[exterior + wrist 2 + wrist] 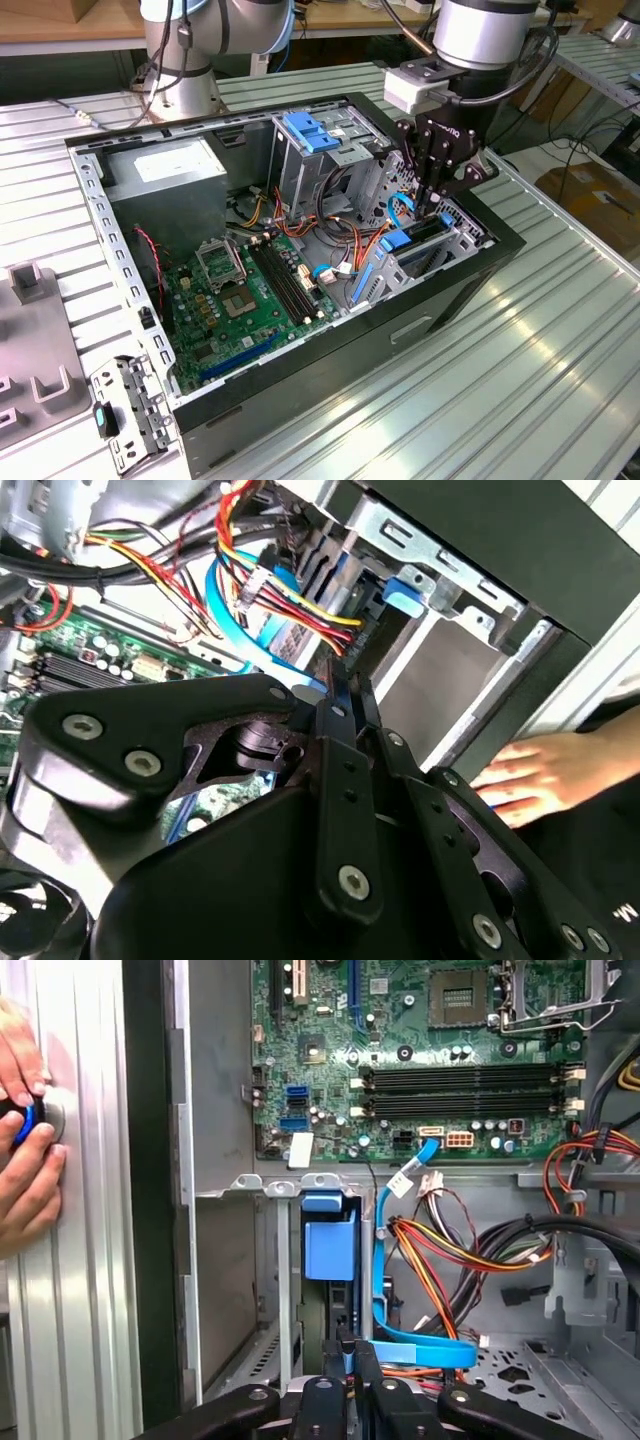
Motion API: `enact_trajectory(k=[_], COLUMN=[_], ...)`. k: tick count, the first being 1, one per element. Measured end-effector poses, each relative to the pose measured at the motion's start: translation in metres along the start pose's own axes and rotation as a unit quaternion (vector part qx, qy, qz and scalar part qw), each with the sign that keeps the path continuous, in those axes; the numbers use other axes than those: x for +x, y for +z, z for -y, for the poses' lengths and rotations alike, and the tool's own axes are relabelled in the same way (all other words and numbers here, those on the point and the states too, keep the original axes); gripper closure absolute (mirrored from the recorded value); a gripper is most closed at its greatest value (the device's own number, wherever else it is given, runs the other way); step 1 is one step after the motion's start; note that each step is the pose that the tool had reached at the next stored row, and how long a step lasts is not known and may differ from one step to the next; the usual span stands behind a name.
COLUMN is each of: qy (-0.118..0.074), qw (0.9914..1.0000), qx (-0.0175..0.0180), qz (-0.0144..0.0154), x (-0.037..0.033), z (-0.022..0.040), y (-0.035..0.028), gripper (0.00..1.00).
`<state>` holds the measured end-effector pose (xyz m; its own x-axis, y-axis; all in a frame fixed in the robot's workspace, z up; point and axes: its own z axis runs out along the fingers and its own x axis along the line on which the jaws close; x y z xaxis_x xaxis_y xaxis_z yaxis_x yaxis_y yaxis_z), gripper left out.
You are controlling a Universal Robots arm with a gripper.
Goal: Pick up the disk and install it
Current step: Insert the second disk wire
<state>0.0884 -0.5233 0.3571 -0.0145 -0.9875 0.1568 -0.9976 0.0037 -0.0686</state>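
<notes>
The disk (pixel 398 240) stands on edge in the drive bay at the case's corner toward the exterior view's right. Its blue carrier frame (pixel 328 1245) faces up between the bay's metal walls. My black gripper (pixel 437 210) hangs straight over that bay. In both wrist views the fingers (pixel 345 1345) lie close together with no gap showing, and the tips (pixel 335 675) sit at the disk's upper edge, behind the blue frame. Whether they press on it I cannot tell.
The open case (pixel 120 260) lies on a ribbed aluminium table. Inside are a green motherboard (pixel 250 290), a power supply (pixel 165 170), a tall cage with a blue latch (pixel 310 130) and cable bundles (pixel 450 1250). A person's hand (pixel 25 1160) rests outside the case wall.
</notes>
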Motion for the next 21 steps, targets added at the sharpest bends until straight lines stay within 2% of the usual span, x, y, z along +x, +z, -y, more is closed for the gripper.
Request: enact_trajectory(k=[9, 12, 13, 14, 16, 17, 18, 19, 21], qy=[0.0, 0.001, 0.002, 0.003, 0.004, 0.004, 0.004, 0.004, 0.004], qw=[1.0, 0.99991, 0.9998, 0.99957, 0.99926, 0.99913, 0.99905, 0.99901, 0.99883], qx=[0.0007, 0.002, 0.003, 0.0044, 0.0058, 0.0064, 0.0066, 0.0066, 0.0066], qz=[0.0017, 0.0131, 0.0197, 0.0287, 0.0377, 0.0411, 0.0429, 0.0439, 0.0478], x=[0.0001, 0.0001, 0.0007, 0.0025, 0.0054, 0.0089, 0.0143, 0.0164, 0.0198], z=[-0.0001, -0.0005, -0.0007, -0.0014, -0.0025, -0.003, -0.0032, -0.0032, -0.0032], y=[0.0, 0.0011, 0.0014, 0.0017, 0.0025, 0.0035, 0.0052, 0.0059, 0.0074], gripper=[0.84, 0.84, 0.84, 0.84, 0.84, 0.84, 0.84, 0.84, 0.84])
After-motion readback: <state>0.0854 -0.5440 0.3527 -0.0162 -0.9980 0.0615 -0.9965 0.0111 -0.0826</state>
